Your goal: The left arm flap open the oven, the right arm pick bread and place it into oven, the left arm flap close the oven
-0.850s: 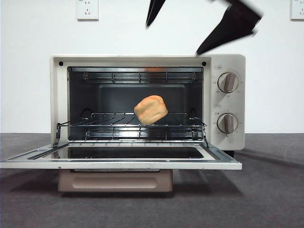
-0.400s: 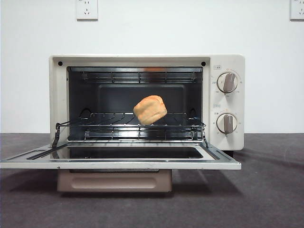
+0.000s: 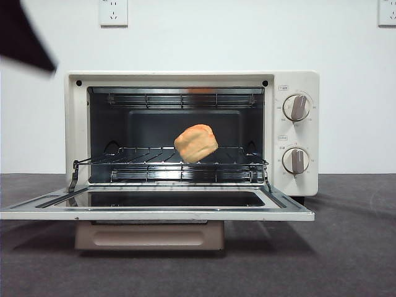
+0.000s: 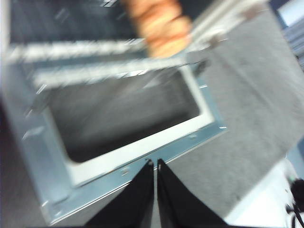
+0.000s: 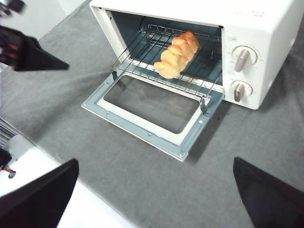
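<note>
Grey worktop point(image 3: 359, 247): your cream-white oven point(image 3: 297, 80) door down, golden-brown bread point(image 3: 195, 143) on rack; left claw point(image 4: 155, 164) clenched, right claw point(image 5: 156, 190) released.

Low front, wrists above, oven point(image 3: 192, 133) shared

A plain white wall point(image 3: 204, 37) stood behind the table, evenly lit and unmarked. Two white power sockets were set high on it: one socket point(image 3: 114, 12) towards the left, the other socket point(image 3: 387, 12) cut by the right edge of the front view. The table point(image 3: 346, 247) was covered in a dark grey, felt-like cloth that met the wall in a straight line along its far edge. Soft shadows lay on the cloth. In the right wrist view, a white surface point(image 5: 85, 209) ran beyond the table's near edge.
</note>
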Robot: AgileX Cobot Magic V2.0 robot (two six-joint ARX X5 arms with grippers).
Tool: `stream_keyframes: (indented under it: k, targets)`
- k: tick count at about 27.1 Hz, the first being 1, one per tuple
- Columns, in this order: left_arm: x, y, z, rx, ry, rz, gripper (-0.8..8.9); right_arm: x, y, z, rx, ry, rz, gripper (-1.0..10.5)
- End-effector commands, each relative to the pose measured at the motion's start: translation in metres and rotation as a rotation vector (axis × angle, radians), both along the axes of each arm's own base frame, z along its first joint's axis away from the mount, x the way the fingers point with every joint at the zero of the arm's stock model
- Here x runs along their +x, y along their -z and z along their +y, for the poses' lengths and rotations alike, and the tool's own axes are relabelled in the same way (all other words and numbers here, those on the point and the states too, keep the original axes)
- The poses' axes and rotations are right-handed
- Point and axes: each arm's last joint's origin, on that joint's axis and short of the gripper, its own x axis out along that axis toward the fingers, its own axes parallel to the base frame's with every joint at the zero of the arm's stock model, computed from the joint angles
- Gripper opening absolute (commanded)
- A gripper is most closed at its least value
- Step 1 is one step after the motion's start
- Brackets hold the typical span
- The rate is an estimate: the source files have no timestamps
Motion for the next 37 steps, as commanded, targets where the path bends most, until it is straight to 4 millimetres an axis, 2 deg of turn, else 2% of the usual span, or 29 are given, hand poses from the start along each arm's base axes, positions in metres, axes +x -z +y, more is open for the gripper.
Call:
stream_keyframes:
  k: [1, 7, 15, 19, 27, 37]
  targets:
    - [0.005, 0.024, 0.007, -0.065, -0.066, 0.084, 0.12, -0.005, -0.002, -0.005, -0.004, -0.012, -0.012, 5.2]
    - [0.004, 0.066, 0.026, -0.143, -0.224, 0.159, 0.12, -0.007, 0.000, -0.006, -0.017, -0.011, 0.001, 5.2]
    - [-0.002, 0.097, 0.044, -0.187, -0.381, 0.224, 0.12, -0.007, 0.000, -0.006, -0.015, -0.009, 0.004, 5.2]
    - [-0.004, 0.106, 0.049, -0.182, -0.424, 0.274, 0.12, -0.007, 0.000, -0.006, -0.013, -0.007, 0.005, 5.2]
    - [-0.001, 0.127, 0.045, -0.172, -0.343, 0.426, 0.12, -0.006, -0.002, -0.006, -0.012, 0.016, -0.013, 5.2]
    - [0.007, 0.134, 0.040, -0.215, -0.295, 0.444, 0.12, -0.005, -0.003, -0.006, 0.009, 0.021, -0.021, 5.2]
